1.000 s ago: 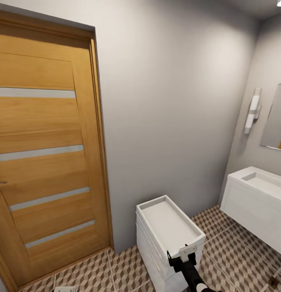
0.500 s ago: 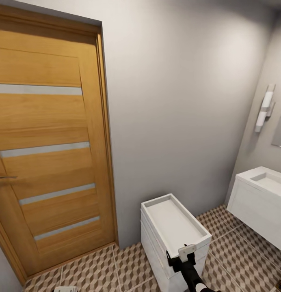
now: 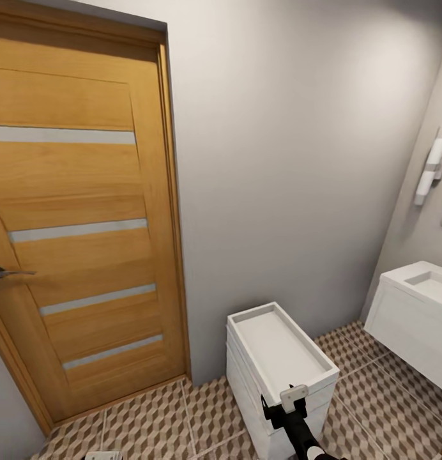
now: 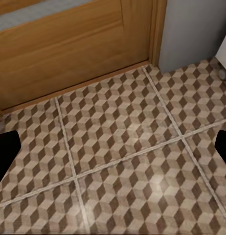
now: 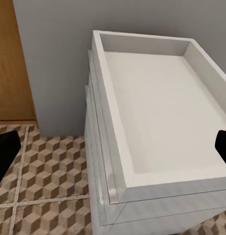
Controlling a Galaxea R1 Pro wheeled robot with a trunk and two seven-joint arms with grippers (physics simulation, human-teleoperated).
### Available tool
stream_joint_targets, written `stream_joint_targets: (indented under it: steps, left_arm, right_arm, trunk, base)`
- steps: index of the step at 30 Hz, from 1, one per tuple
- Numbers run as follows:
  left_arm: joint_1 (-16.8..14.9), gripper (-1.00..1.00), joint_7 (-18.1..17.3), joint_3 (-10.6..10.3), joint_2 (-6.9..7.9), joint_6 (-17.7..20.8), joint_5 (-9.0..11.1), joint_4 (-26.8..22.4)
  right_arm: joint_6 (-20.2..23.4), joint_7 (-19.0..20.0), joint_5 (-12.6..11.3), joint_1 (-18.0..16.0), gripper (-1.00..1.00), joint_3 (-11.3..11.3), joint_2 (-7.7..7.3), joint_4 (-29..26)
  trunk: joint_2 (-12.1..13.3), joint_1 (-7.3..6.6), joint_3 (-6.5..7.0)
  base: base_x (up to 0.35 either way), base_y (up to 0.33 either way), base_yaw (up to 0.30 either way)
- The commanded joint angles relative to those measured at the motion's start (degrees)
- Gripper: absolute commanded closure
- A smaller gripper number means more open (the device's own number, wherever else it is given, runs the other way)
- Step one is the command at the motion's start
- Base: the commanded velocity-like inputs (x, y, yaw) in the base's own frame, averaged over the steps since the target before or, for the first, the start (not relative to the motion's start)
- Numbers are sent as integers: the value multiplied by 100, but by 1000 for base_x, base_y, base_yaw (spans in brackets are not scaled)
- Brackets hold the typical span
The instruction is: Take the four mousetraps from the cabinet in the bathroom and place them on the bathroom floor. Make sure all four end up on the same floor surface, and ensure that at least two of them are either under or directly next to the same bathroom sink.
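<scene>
Black fingertips [image 5: 5,152] (spread wide) above white drawer unit [image 5: 157,122].

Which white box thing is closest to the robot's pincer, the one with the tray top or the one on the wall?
The white unit with the tray top, standing on the floor right by the right pincer. The sink hangs on the wall farther right.

One door [image 3: 74,236]; one white drawer unit [image 3: 281,377] (top tray-shaped); one sink [image 3: 416,319].
</scene>
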Motion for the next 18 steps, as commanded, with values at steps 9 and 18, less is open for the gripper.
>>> stream_joint_targets:
  steps: [9,18]
  left_arm:
    - [-7,-100,-10,-48,-5,-27,48,22]
    - [-7,-100,-10,-48,-3,-26,48,22]
  right_arm:
    - [-7,-59,57,-4,-100,17,1,5]
    - [-7,-59,61,-2,-100,16,-2,6]
  trunk:
    - [-5,2,-78]
    - [-5,2,-132]
  base:
    - [0,0,122]
    - [0,0,129]
